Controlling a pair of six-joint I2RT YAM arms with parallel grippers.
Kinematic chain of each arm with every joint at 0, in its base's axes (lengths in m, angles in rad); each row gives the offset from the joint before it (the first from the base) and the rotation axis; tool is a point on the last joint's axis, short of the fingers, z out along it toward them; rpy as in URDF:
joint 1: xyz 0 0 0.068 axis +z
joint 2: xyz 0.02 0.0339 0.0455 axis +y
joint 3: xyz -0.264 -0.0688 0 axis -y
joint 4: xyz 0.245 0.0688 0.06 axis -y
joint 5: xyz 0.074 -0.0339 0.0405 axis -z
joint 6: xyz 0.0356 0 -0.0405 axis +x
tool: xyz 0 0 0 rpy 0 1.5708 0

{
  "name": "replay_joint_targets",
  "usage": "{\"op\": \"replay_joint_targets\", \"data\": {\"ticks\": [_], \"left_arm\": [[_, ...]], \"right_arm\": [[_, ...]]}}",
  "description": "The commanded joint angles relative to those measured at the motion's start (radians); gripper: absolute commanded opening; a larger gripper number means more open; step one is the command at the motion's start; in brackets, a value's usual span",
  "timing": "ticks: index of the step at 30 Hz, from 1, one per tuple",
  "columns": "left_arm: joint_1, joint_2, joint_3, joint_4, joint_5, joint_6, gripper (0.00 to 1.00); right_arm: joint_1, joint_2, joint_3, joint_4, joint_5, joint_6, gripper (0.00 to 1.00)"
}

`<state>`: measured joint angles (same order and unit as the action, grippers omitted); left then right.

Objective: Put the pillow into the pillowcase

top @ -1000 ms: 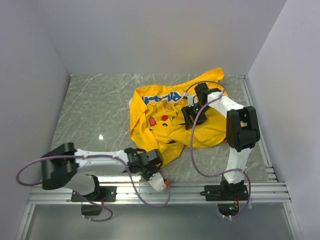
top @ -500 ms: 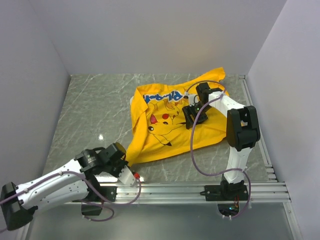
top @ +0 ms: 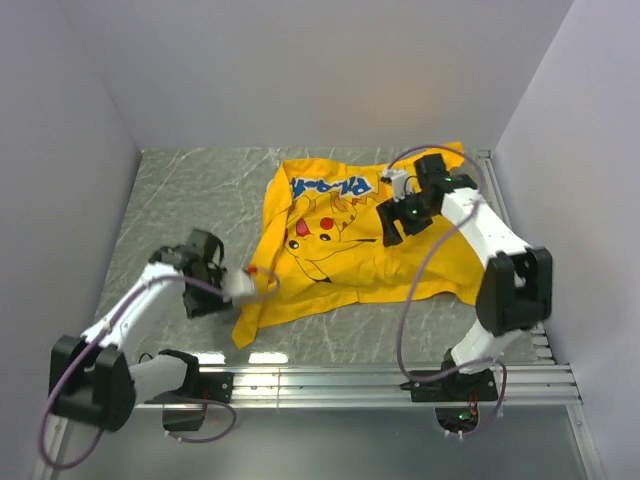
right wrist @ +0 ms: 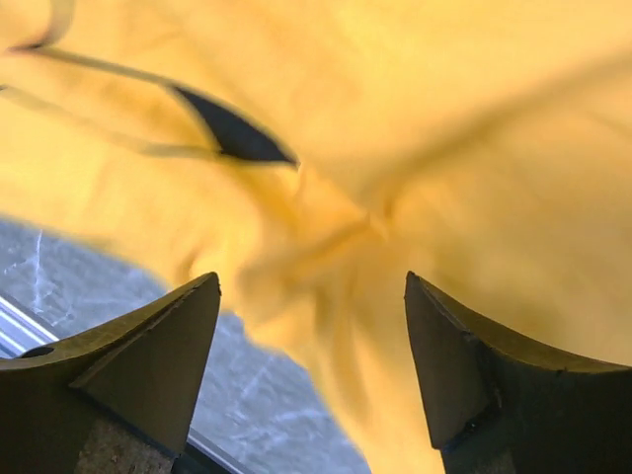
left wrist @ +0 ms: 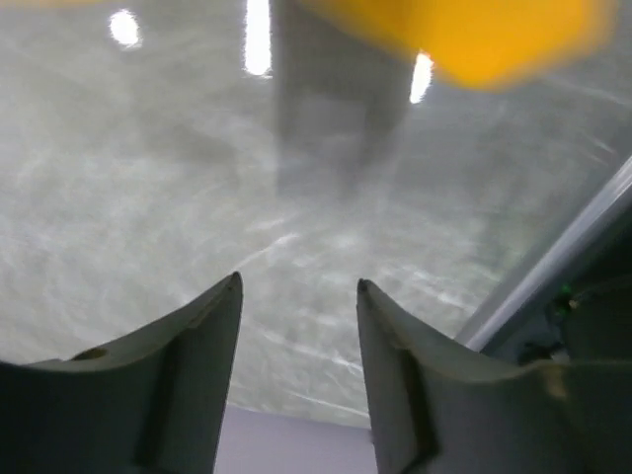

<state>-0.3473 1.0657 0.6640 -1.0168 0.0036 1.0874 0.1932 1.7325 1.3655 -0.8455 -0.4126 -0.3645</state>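
1. Lying spread out and creased on the grey marble-look worktop (top: 180,200): a big bright-yellow fabric pillowcase (top: 330,265), Pikachu cartoon + blue lettering face up.
2. Left jaws: part open, w/ a clear gap betw. the two dark fingertips (left wrist: 219,306) and nothing held. Only bare worktop (left wrist: 148,197) shows under + betw. them.
3. Pillowcase vs left jaws: in the top view its near-left corner sits just beside them. In the wrist view the blurred yellow cloth (left wrist: 484,39) is ahead of the tips, apart, not touching.
4. A pale metal rail (left wrist: 553,255) runs diagonally off to the right of the left jaws, at the worktop edge.
5. Right jaws: wide open, fingertips (right wrist: 188,316) well apart, no grip on anything.
6. Pillowcase vs right jaws: yellow cloth (right wrist: 415,128) fills the area under + ahead of them, w/ a rumpled fold in line w/ the gap. A black print mark sits ahead-left, and a strip of worktop (right wrist: 39,267) shows by the left tip. Can't tell if the tips touch the cloth.
7. Top view: right jaws hover over the pillowcase's right part, beside the cartoon. They are well apart from the left jaws, w/ the pillowcase betw. the two.
8. A thin purple cable (top: 403,310) hangs across the pillowcase's right side, on the arm-base side of the right jaws.
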Motion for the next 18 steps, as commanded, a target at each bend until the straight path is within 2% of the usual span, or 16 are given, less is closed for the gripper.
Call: {"op": "replay_joint_targets", "data": {"ticks": [1,2,3,5,6,7,8,9,11,14,15,18], "left_arm": [[0.183,0.13,0.25,0.046,0.14,-0.191,0.59],[0.277,0.163,0.303,0.029,0.185,-0.239,0.59],[0.321,0.19,0.421,0.024,0.305,-0.269,0.59],[0.381,0.227,0.521,0.018,0.427,-0.358,0.63],[0.373,0.227,0.583,0.038,0.465,-0.378,0.81],[0.354,0.218,0.594,0.072,0.511,-0.412,0.87],[0.259,0.211,0.594,0.124,0.492,-0.522,0.88],[0.205,0.214,0.588,0.212,0.461,-0.559,0.89],[0.106,0.253,0.577,0.288,0.418,-0.679,0.9],[0.09,0.373,0.574,0.382,0.452,-0.852,0.88],[0.09,0.407,0.579,0.394,0.452,-0.88,0.83],[0.087,0.485,0.554,0.501,0.424,-0.961,0.77]], "right_arm": [[-0.015,-0.214,-0.019,-0.033,0.024,-0.086,0.83],[-0.017,-0.24,-0.028,-0.052,0.065,-0.106,0.83],[-0.015,-0.29,-0.055,-0.058,0.101,-0.12,0.83],[-0.02,-0.353,-0.115,-0.04,0.158,-0.184,0.83],[-0.023,-0.425,-0.197,-0.021,0.216,-0.207,0.84],[-0.023,-0.462,-0.245,0.005,0.247,-0.229,0.86],[-0.023,-0.494,-0.293,0.067,0.282,-0.263,0.9],[-0.023,-0.534,-0.36,0.091,0.331,-0.278,0.9],[-0.023,-0.544,-0.394,0.111,0.357,-0.295,0.9],[-0.029,-0.525,-0.405,0.134,0.339,-0.274,0.9],[-0.029,-0.507,-0.408,0.146,0.336,-0.266,0.89],[-0.029,-0.446,-0.411,0.206,0.33,-0.24,0.88]]}}
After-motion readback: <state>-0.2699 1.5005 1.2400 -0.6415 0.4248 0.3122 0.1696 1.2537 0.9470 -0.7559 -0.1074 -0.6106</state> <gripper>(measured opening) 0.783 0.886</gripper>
